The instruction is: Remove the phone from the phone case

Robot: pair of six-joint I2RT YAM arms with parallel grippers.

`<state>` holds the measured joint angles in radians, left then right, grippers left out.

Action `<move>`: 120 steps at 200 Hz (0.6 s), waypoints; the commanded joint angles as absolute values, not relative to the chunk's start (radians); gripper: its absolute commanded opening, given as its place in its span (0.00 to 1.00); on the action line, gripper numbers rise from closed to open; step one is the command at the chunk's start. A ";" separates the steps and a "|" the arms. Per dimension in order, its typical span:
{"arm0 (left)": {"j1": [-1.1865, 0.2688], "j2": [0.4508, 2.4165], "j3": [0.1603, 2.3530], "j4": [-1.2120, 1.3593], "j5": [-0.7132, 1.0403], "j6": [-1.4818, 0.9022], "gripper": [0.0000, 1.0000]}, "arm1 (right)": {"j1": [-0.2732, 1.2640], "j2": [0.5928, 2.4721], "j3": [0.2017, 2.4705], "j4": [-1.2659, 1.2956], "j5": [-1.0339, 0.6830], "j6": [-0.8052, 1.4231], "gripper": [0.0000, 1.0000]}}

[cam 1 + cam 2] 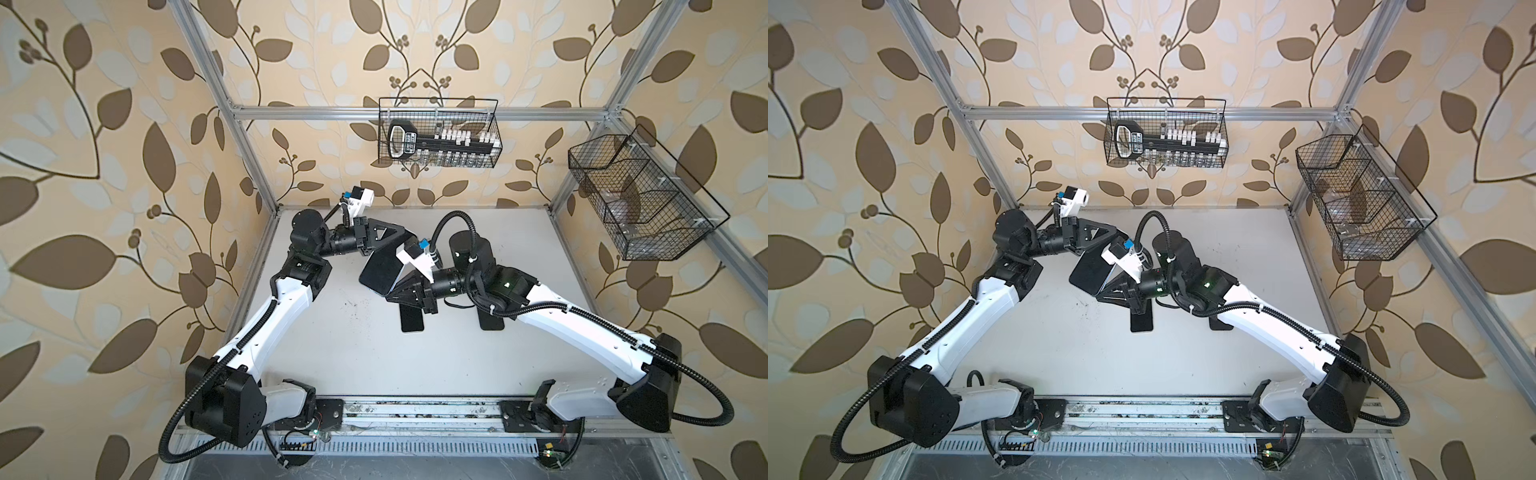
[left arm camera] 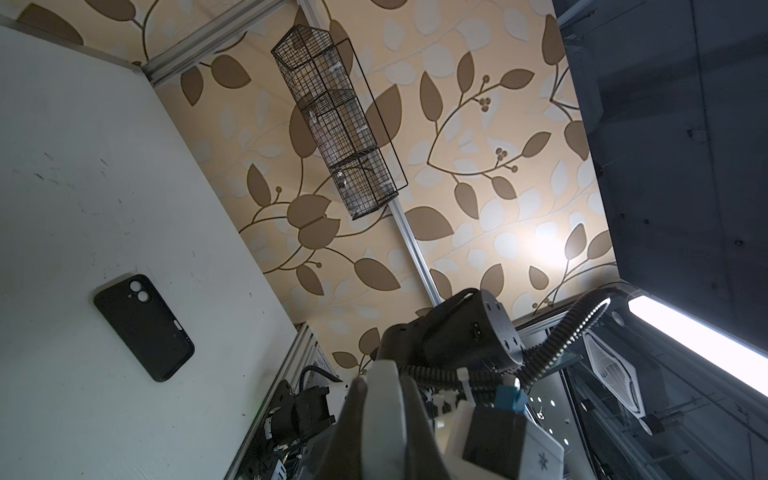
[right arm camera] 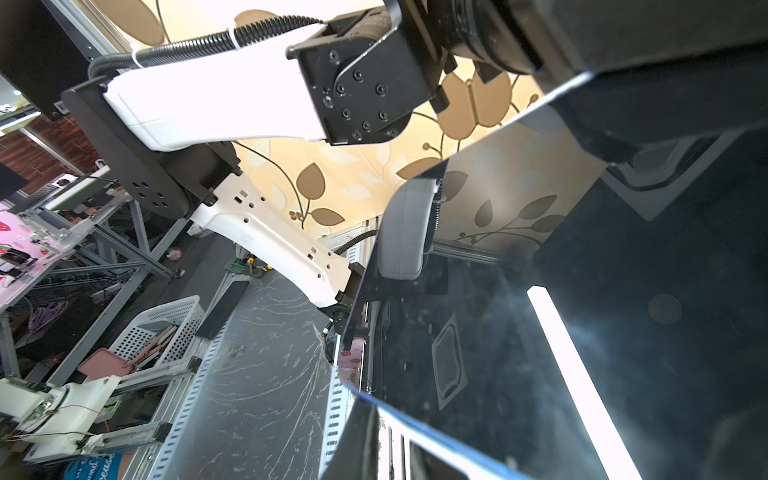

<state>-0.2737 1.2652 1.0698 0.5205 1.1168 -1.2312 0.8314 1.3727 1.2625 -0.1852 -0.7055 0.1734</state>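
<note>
The black glossy-faced phone (image 1: 378, 272) (image 1: 1090, 272) hangs tilted in the air above the middle of the table, between both arms. My left gripper (image 1: 405, 242) (image 1: 1119, 241) is shut on its far upper edge; in the left wrist view a pale grey edge of the phone (image 2: 384, 419) sits pinched between the fingers of that gripper (image 2: 384, 386). My right gripper (image 1: 392, 293) (image 1: 1102, 296) is shut on the near lower edge. The right wrist view shows the screen (image 3: 540, 353) with a blue rim, and the left arm's finger pad (image 3: 403, 232) on it. A black phone case (image 2: 143, 328) lies on the table, back up.
Two dark flat phone-sized things (image 1: 411, 320) (image 1: 490, 320) lie on the white table (image 1: 332, 353), partly under the right arm. A wire basket (image 1: 438, 133) with a tool hangs on the back wall, another wire basket (image 1: 640, 199) on the right wall. A metal rail (image 1: 415, 409) runs along the front.
</note>
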 commanded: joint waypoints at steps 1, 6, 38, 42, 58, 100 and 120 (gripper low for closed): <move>-0.291 1.249 1.061 0.581 1.032 -1.249 0.00 | 0.853 1.354 1.330 -0.075 -0.622 0.123 0.11; -0.291 1.248 1.060 0.584 1.032 -1.254 0.00 | 0.853 1.353 1.328 -0.077 -0.604 0.122 0.11; -0.291 1.247 1.053 0.594 1.026 -1.274 0.00 | 0.875 1.332 1.311 -0.090 -0.437 0.088 0.10; -0.291 1.246 1.051 0.594 1.025 -1.276 0.00 | 0.879 1.328 1.309 -0.090 -0.407 0.084 0.10; -0.292 1.245 1.048 0.595 1.020 -1.281 0.00 | 0.895 1.312 1.289 -0.083 -0.311 0.069 0.10; -0.292 1.251 1.051 0.582 1.011 -1.280 0.00 | 0.904 1.280 1.222 -0.038 -0.197 0.082 0.12; -0.292 1.259 1.057 0.549 0.999 -1.259 0.00 | 0.878 1.268 1.194 -0.013 -0.248 0.130 0.17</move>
